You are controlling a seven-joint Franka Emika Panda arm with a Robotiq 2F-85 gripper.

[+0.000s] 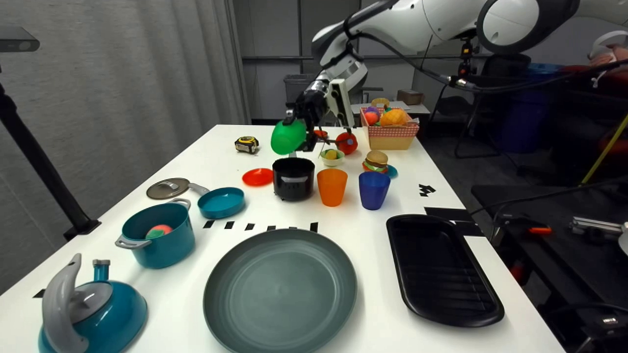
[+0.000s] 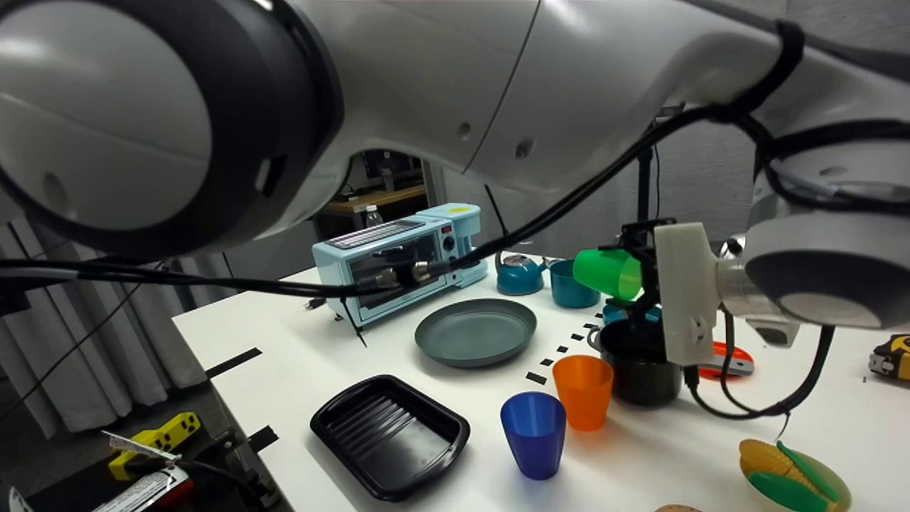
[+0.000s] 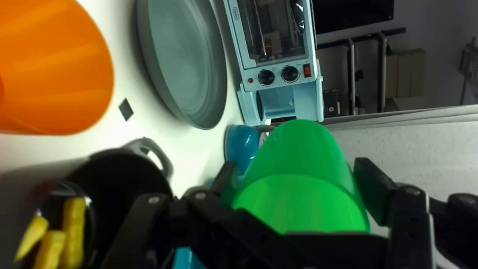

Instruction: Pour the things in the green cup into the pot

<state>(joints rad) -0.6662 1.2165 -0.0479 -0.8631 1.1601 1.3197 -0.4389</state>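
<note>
My gripper point(image 3: 297, 164) is shut on the green cup point(image 3: 298, 149), with one finger on each side of it. The green cup is tipped nearly onto its side in the air, also seen in both exterior views point(image 1: 288, 138) point(image 2: 604, 274). Its mouth faces back toward the gripper and slightly down. I see nothing inside the part of the cup that shows. The black pot point(image 1: 293, 180) stands on the table below the cup and gripper, also in an exterior view point(image 2: 645, 377). In the wrist view several yellow pieces point(image 3: 73, 231) show inside the dark pot point(image 3: 119, 179).
The orange cup point(image 1: 332, 187) stands right beside the pot, and the blue cup point(image 1: 374, 190) next to it. A teal pan point(image 1: 221, 202), teal pot point(image 1: 184, 240), red plate point(image 1: 257, 177), grey pan point(image 1: 280, 289) and black tray point(image 1: 441, 269) surround them.
</note>
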